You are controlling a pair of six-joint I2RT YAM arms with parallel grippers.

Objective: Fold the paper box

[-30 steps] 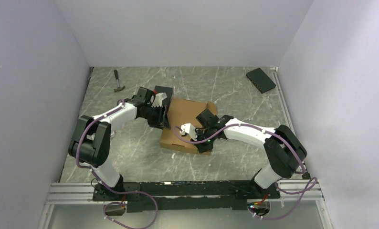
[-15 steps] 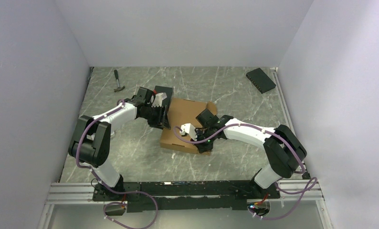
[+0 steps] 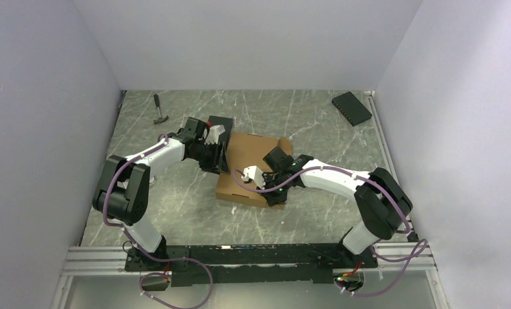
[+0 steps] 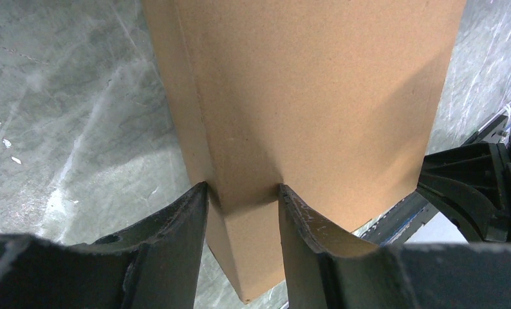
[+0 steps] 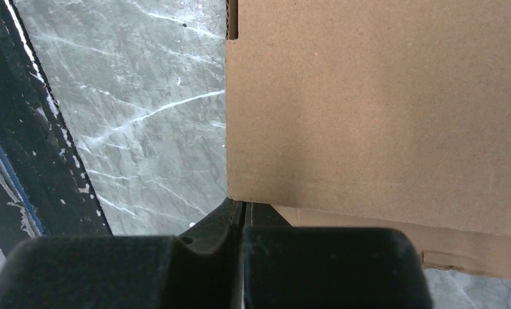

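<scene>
The paper box (image 3: 248,168) is plain brown cardboard, lying partly folded mid-table between both arms. My left gripper (image 3: 222,159) is at its left side. In the left wrist view its two fingers (image 4: 188,212) stand part open across the left edge of the paper box (image 4: 304,96), one at the side face and one on the top panel. My right gripper (image 3: 277,197) sits at the box's near right edge. In the right wrist view my right gripper (image 5: 243,206) is shut, its tips tucked against the lower edge of a cardboard panel (image 5: 381,103), with nothing seen between them.
A hammer (image 3: 159,111) lies at the back left. One flat black box (image 3: 351,107) rests at the back right, another (image 3: 221,122) just behind my left wrist. White walls close in three sides, and the black rail (image 3: 253,254) runs along the near edge.
</scene>
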